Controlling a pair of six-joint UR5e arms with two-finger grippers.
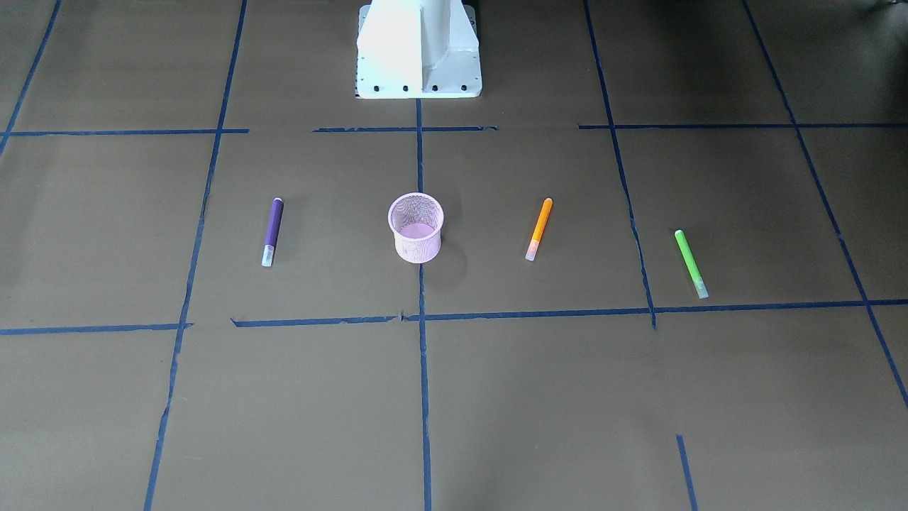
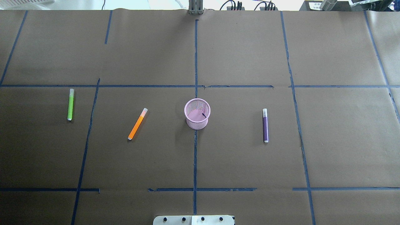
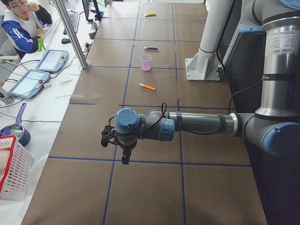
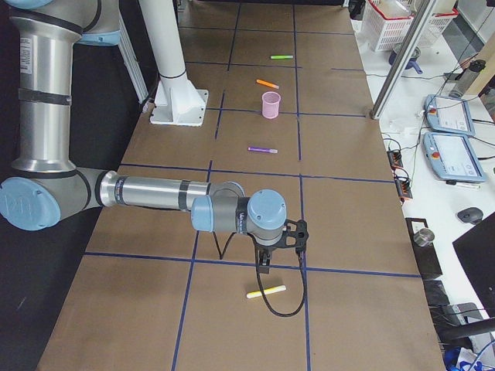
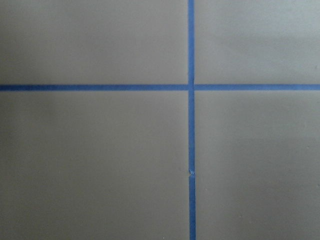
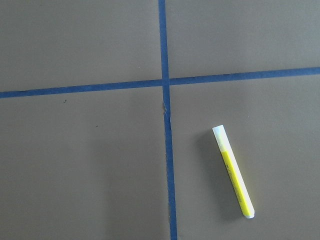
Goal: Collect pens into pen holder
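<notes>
Exterior left view shows the left gripper at the robot's left end of the table. It hangs above a crossing of the blue tape lines and points down. I cannot tell from this side view whether its fingers are apart or together.

Going right in the overhead view, the green pen lies flat, with its pale cap pointing away from the robot. The orange pen lies next to it, well apart and tilted. The pen holder stands upright on the centre tape line, between the orange pen and the purple pen. Both of these pens lie apart from it on the paper.

At the right end of the table, the right gripper hangs over the table near a yellow pen, which lies flat beside a tape crossing. For this gripper also I cannot tell if it is apart or closed.
</notes>
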